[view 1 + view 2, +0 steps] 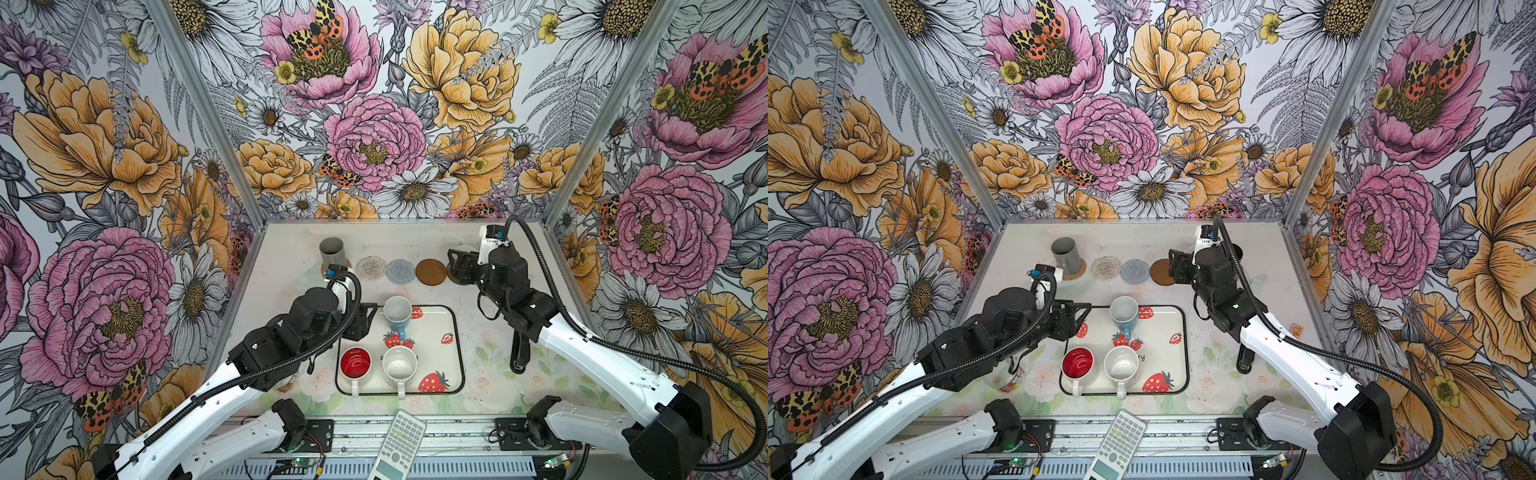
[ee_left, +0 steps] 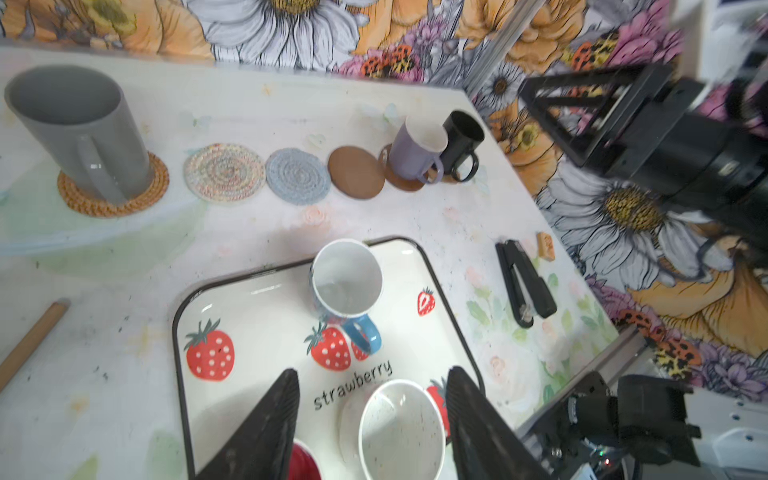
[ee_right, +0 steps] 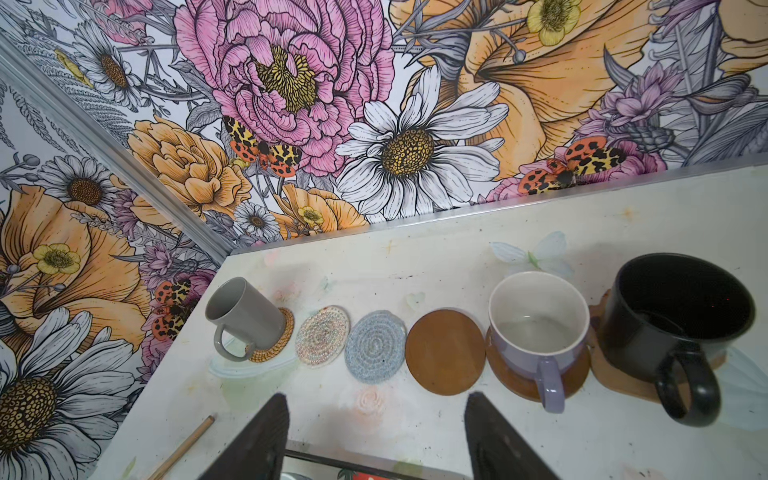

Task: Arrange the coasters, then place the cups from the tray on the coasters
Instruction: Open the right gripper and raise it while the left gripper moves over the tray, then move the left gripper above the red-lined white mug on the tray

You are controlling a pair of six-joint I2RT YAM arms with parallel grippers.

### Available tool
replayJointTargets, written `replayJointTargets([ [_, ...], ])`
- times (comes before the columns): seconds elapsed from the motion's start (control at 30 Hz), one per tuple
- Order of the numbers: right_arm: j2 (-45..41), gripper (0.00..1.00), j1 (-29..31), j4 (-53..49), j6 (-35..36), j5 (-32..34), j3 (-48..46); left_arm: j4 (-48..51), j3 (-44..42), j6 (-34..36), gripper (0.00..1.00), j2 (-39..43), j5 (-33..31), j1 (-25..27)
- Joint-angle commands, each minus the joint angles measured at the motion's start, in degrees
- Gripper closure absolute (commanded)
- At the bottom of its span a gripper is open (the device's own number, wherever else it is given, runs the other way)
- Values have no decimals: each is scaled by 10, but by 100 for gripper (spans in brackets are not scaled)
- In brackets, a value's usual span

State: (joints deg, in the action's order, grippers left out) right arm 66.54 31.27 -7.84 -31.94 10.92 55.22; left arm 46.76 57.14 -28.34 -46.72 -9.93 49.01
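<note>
While three mugs stand on coasters along the far edge of the table, three more stand on the tray, which lies at the middle of the near edge. Only one piece of writing is readable: the word "strawberry", in black lowercase on the tray among red strawberry prints.

On the tray are the light blue mug, the white mug with red inside and the white speckled mug.

Six coasters line the far edge:
- the rattan coaster, under the tall grey mug
- the whitish crochet coaster, the blue-grey crochet coaster and a brown disc – all bare
- a second brown disc, under the lavender mug
- the paw-shaped coaster, under the black mug

The left gripper hovers above the tray's far left corner, fingers spread, holding nothing. The right gripper hangs by the lavender mug – fingers likewise apart and empty.
</note>
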Motion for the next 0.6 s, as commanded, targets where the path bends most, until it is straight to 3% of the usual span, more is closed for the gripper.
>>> replayJointTargets([
  [0.0,-10,31,-7,12,5,3,-10,100,19,-35,42,-6,-5,19],
  [0.57,8,30,-18,12,-1,-10,-9,228,-27,-102,42,-81,19,107],
])
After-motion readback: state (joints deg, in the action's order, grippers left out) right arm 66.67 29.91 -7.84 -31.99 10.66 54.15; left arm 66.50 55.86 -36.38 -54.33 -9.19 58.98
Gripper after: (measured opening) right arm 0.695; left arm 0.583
